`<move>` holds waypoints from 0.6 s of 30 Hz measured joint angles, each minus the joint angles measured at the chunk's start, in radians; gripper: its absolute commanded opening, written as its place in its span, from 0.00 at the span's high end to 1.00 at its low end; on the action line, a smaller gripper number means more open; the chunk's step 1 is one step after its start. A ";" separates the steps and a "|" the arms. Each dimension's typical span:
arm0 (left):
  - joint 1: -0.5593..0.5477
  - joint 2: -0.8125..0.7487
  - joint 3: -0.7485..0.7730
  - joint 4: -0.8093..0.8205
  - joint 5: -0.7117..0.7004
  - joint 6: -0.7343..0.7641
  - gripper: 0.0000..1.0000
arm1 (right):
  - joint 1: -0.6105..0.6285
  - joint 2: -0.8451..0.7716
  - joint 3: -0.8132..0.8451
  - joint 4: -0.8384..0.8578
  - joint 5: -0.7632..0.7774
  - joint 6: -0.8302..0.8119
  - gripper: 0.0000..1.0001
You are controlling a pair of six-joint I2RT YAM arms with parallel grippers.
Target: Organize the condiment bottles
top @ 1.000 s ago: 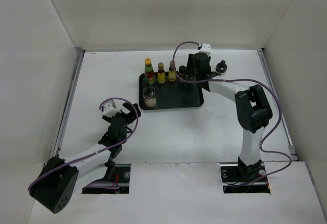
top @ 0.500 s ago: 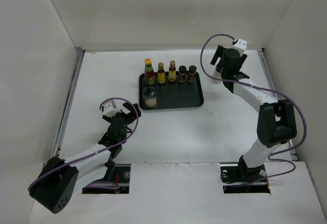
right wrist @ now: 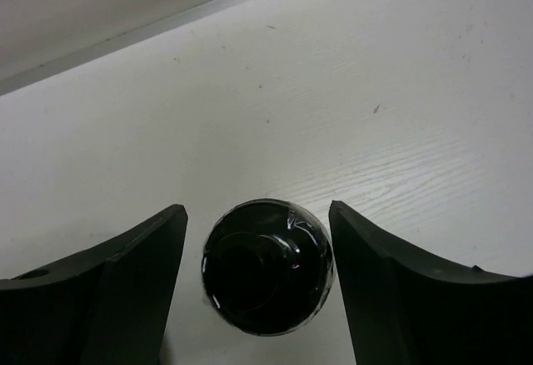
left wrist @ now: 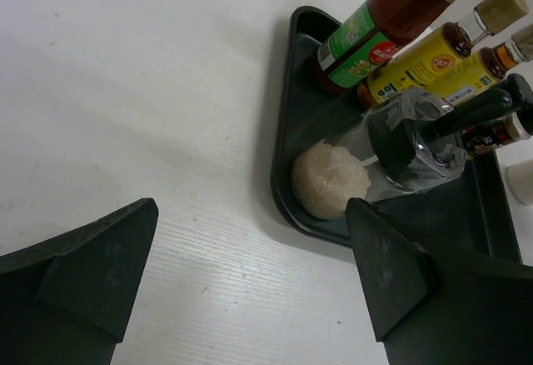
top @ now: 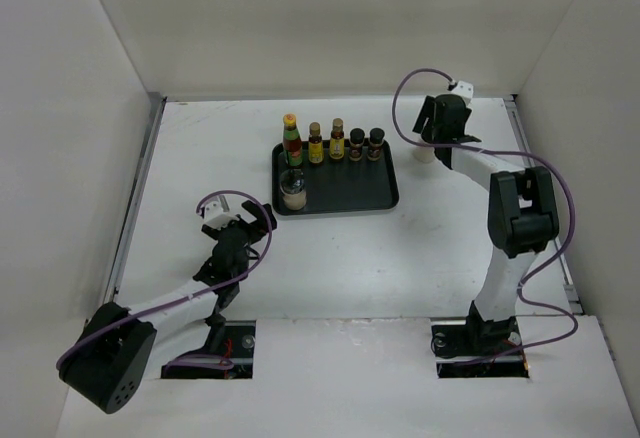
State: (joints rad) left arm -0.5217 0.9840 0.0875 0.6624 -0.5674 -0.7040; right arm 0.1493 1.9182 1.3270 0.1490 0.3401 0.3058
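Observation:
A black tray (top: 370, 190) holds the red bottle with green neck and yellow cap (top: 291, 140), two slim amber bottles (top: 315, 144) (top: 337, 141) and two small dark-brown bottles (top: 357, 144) (top: 376, 143) in a row along its far side. One white black-capped jar (top: 293, 193) stands at its front left. The other white jar (top: 424, 154) stands on the table right of the tray. My right gripper (top: 432, 140) is open above it, and its black cap (right wrist: 266, 265) lies between the fingers (right wrist: 391, 290). My left gripper (top: 250, 220) is open and empty on the near-left side of the tray.
The left wrist view looks over the tray's near-left corner (left wrist: 283, 183) at the white jar (left wrist: 331, 178), the red bottle (left wrist: 379, 19) and an amber bottle (left wrist: 420, 58). A back wall and side walls enclose the white table.
My right arm has left the row of bottles on the tray and swung right to the jar on the table, settling over its cap. The left arm has not moved.

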 measured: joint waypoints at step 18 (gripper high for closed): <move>0.004 0.000 0.002 0.000 0.003 0.000 0.00 | 0.010 -0.071 -0.151 0.003 0.024 0.007 0.52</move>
State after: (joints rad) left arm -0.5175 0.9844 0.0895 0.6624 -0.5640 -0.7040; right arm 0.1589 1.8469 1.1755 0.1516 0.3637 0.3130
